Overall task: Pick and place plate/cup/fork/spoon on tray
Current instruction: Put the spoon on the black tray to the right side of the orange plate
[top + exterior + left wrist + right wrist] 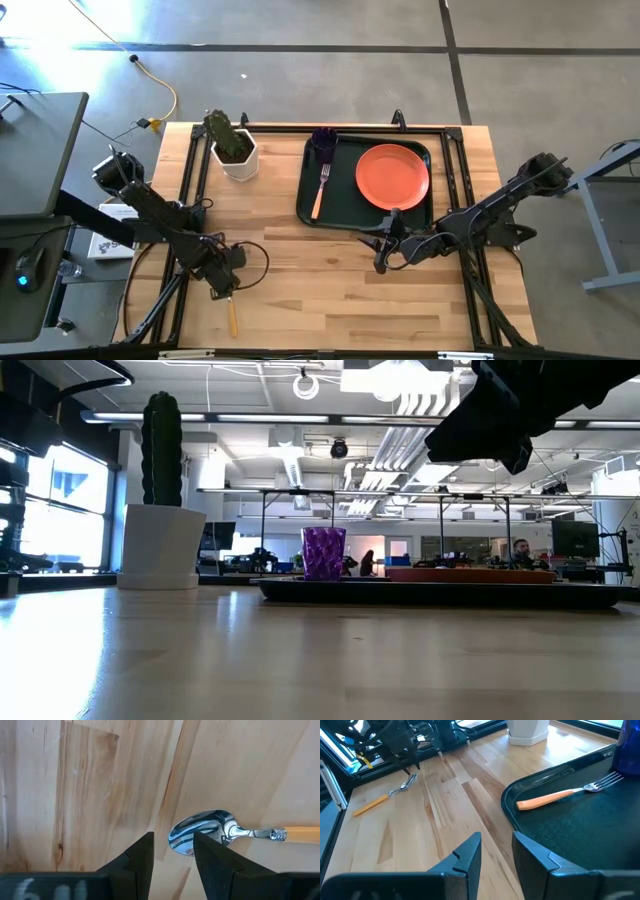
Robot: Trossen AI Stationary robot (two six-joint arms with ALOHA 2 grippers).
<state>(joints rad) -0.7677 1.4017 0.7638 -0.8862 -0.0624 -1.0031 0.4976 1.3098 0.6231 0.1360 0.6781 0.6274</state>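
The tray [308, 205] lies on the far right part of the wooden table [330, 300], and three of the task's things already rest inside it: the plate [393, 176] on its right half, the cup [322, 141] in its far left corner, and the fork [320, 190] just near of the cup, tines pointing far and orange handle pointing near. The spoon [232, 312] is not on the tray; it lies on the bare table near the front left, well apart from the tray, with its bowl toward the far side and its yellow-orange handle running toward the near edge. The left gripper [226, 284] hangs right over the spoon's bowl, its fingers [137, 865] parted by a narrow gap and holding nothing; in the left wrist view the bowl sits beside one fingertip rather than between the two. The right gripper [381, 258] hovers above the table just near of the tray's front edge, below the plate, its fingers [465, 857] also slightly apart and empty. A white pot with a cactus [233, 148] stands left of the tray at the far side.
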